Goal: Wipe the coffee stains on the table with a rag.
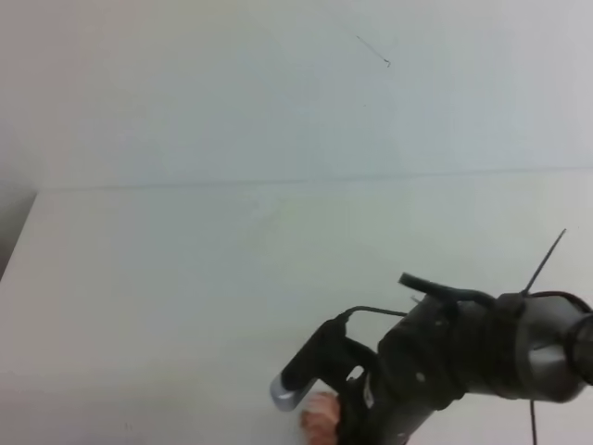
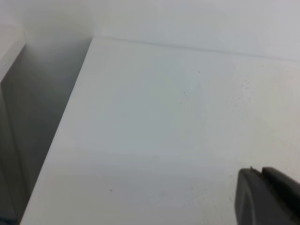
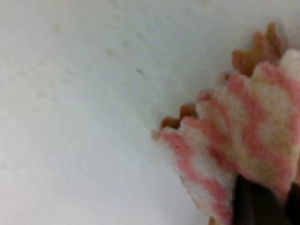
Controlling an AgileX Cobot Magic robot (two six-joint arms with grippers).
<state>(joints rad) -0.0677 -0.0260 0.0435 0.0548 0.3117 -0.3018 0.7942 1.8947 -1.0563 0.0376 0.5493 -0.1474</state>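
Observation:
The rag [image 3: 243, 140], pink and white zigzag with tan-brown edges, lies pressed on the white table [image 3: 79, 122]. My right gripper [image 3: 276, 208] is shut on it, and one dark finger [image 3: 255, 208] shows at the rag's lower edge. From above, the right arm [image 1: 463, 352] reaches down at the table's near right, and a bit of the rag [image 1: 320, 417] peeks out beneath it. The coffee stains show faintly beside the rag. Only a black part of my left gripper [image 2: 267, 199] shows at the corner of the left wrist view, over bare table, with its finger tips close together.
The table [image 1: 185, 306] meets a pale wall [image 1: 278, 93] along a straight back line. Its left edge [image 2: 61, 136] drops off to a grey gap. Thin cables stick out from the right arm.

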